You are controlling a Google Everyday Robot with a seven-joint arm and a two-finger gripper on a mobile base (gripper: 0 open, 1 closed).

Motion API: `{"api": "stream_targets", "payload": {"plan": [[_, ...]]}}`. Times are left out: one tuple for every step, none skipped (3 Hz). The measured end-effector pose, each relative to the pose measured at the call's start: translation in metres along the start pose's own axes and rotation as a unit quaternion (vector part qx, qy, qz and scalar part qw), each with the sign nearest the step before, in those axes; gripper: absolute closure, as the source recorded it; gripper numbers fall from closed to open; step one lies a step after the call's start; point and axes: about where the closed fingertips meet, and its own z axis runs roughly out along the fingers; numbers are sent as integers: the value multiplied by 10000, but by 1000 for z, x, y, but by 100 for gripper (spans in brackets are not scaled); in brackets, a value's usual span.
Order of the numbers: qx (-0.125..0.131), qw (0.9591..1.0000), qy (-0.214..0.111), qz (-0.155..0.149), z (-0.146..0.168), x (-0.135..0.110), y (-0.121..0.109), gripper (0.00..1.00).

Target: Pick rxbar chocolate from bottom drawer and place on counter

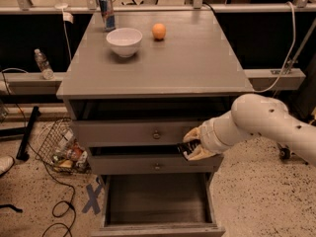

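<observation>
My gripper [193, 145] hangs in front of the cabinet's right side, level with the gap between the two upper drawers. Its tan fingers [197, 153] are shut on the rxbar chocolate [185, 148], a small flat black wrapper that sticks out to the left. Below it the bottom drawer [157, 227] stands pulled out, and its dark inside shows nothing in it. The counter [187, 63] is the broad grey top above the gripper. My white arm [261, 120] reaches in from the right.
On the counter's far part stand a white bowl [124, 41] and a drinks can [105, 14] at the left, and an orange near the middle. A wire basket of trash [64, 149] and cables lie on the floor to the left of the cabinet. The top drawer stands slightly open.
</observation>
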Motion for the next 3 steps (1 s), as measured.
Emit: {"api": "stream_targets", "payload": {"plan": [[131,9997,158,-107,-35,-11,-27,100],[334,9989,298,-128,-72,-15,-52,100],[553,9973,447,-160,-103,-20,-67,100]]}}
